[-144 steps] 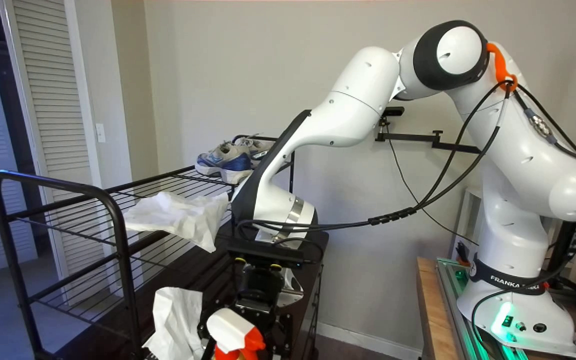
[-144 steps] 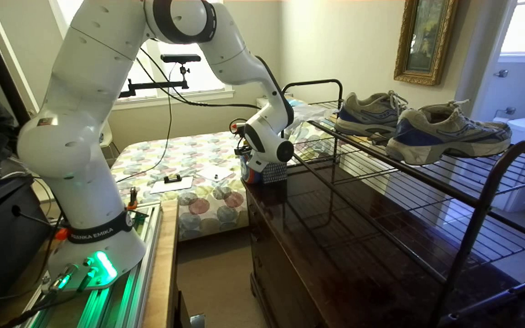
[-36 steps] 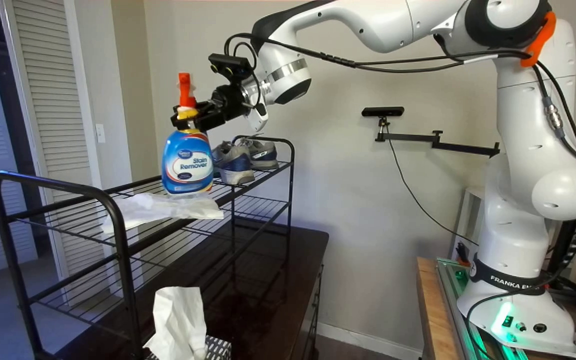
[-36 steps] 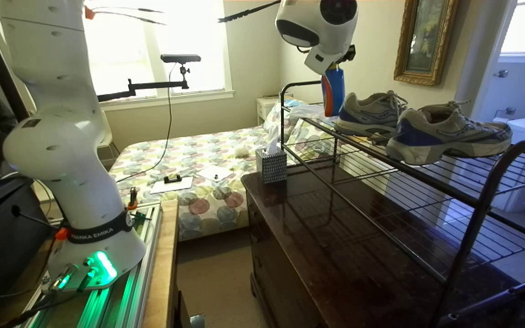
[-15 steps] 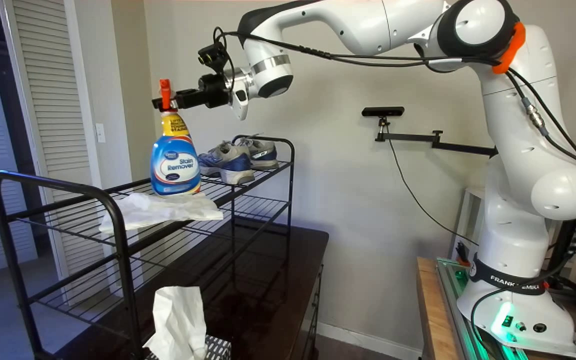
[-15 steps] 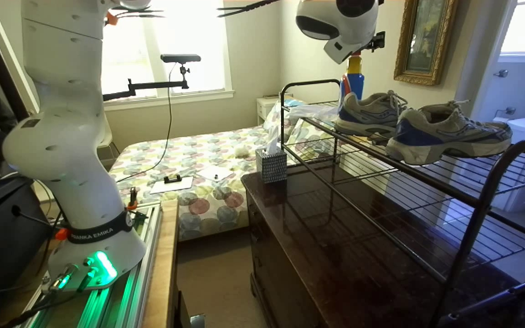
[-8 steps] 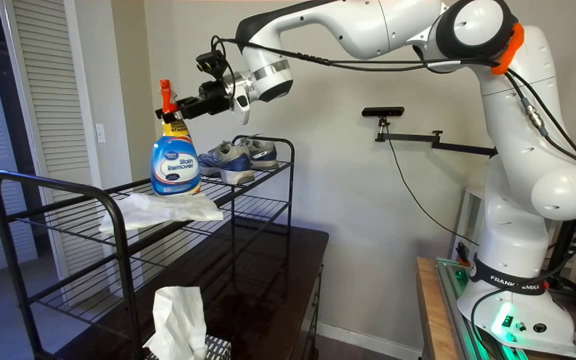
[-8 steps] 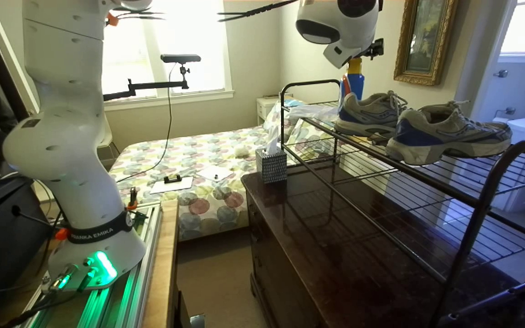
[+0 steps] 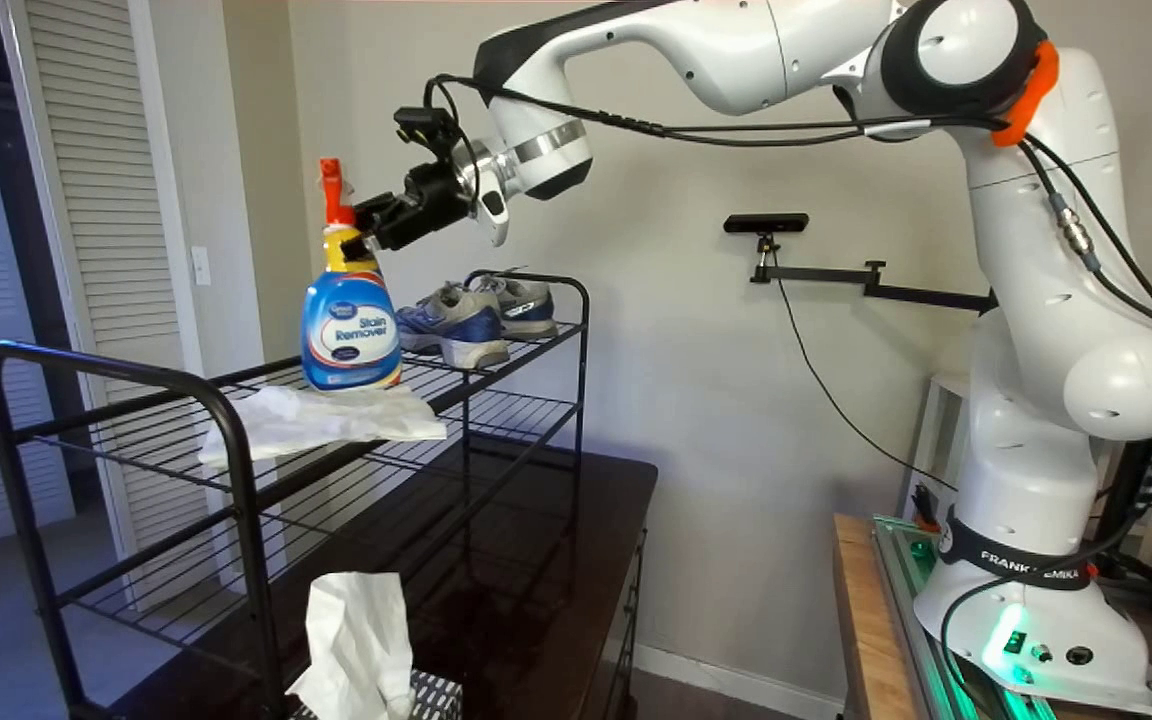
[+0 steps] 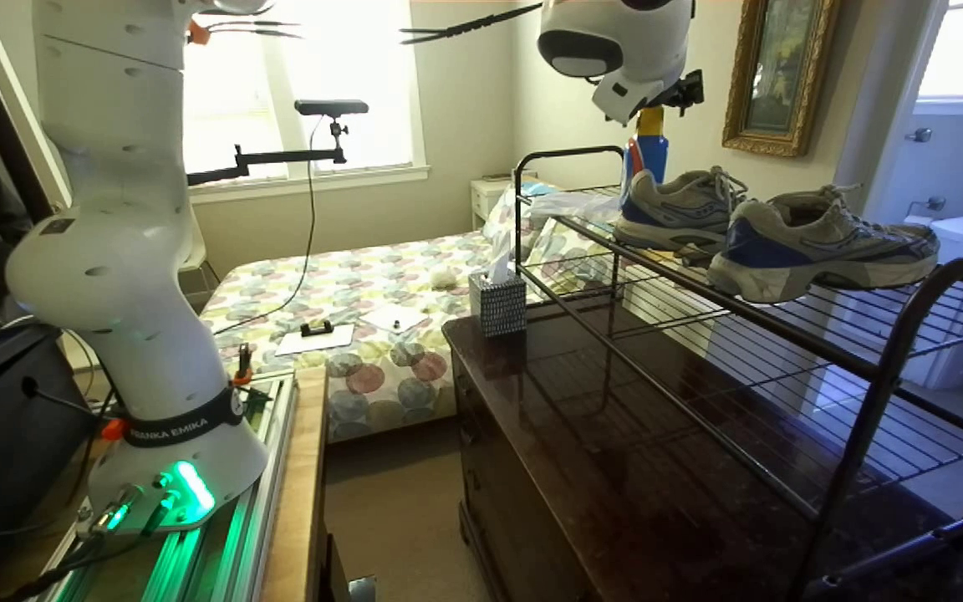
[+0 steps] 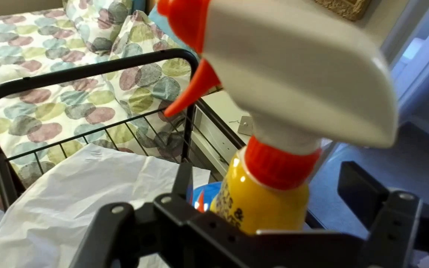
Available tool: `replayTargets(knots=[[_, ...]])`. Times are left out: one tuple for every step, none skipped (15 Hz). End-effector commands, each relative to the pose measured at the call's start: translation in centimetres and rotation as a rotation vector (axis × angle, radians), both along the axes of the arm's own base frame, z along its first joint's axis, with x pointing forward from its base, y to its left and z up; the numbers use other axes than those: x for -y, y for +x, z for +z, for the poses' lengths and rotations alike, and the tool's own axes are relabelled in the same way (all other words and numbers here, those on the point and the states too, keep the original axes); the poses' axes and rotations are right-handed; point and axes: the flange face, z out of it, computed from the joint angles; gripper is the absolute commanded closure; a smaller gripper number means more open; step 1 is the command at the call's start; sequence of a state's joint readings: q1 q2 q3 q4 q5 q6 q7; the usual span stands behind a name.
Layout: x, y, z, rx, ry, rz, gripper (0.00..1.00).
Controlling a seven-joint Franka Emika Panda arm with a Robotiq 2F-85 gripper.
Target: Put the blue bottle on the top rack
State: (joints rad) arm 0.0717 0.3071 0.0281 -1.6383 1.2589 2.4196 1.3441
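Observation:
The blue bottle (image 9: 351, 330) is a spray bottle with a yellow neck and a red and white spray head. It stands upright on the top rack (image 9: 301, 487), beside the shoes. A white sheet hides where its base meets the wires. It shows partly in an exterior view (image 10: 653, 155), behind a shoe. In the wrist view its yellow neck (image 11: 263, 201) is between the fingers of my gripper (image 11: 272, 186), with a gap on each side. My gripper is open around the neck, tilted downward in an exterior view (image 9: 361, 232).
Grey and blue shoes (image 9: 456, 325) sit on the top rack next to the bottle. The white sheet (image 9: 321, 425) lies on the rack in front of it. The rack's end rail (image 11: 88, 70) rises nearby. A tissue box (image 10: 498, 305) stands on the dark dresser (image 10: 582, 401) below.
The bottle went from low by the tissue box up onto the top rack. Over the last second it stays still, while my gripper tilts and slides down from the spray head to the neck.

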Motion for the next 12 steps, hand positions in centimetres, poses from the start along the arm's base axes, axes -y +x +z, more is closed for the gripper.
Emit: replayTargets(knots=[[1.9, -3.0, 2.8, 0.057, -0.16, -0.071, 0.0], [2.7, -3.8, 3.6, 0.071, -0.206, -0.096, 0.0], [3.3, -4.6, 4.1, 0.081, -0.244, -0.114, 0.0], [3.9, -5.5, 4.8, 0.088, -0.282, -0.127, 0.0], [4.4, -6.3, 5.6, 0.109, -0.32, -0.135, 0.0], [4.6, -7.2, 6.4, 0.121, -0.339, -0.102, 0.0], [4.8, -7.7, 7.2, 0.137, -0.353, -0.098, 0.0], [4.9, -8.2, 7.8, 0.151, -0.365, -0.102, 0.0], [4.7, -6.0, 6.9, 0.139, -0.326, -0.096, 0.0], [4.8, -6.7, 7.6, 0.149, -0.332, -0.095, 0.0], [4.8, -7.1, 8.0, 0.154, -0.336, -0.094, 0.0], [4.8, -7.5, 8.1, 0.156, -0.34, -0.093, 0.0]])
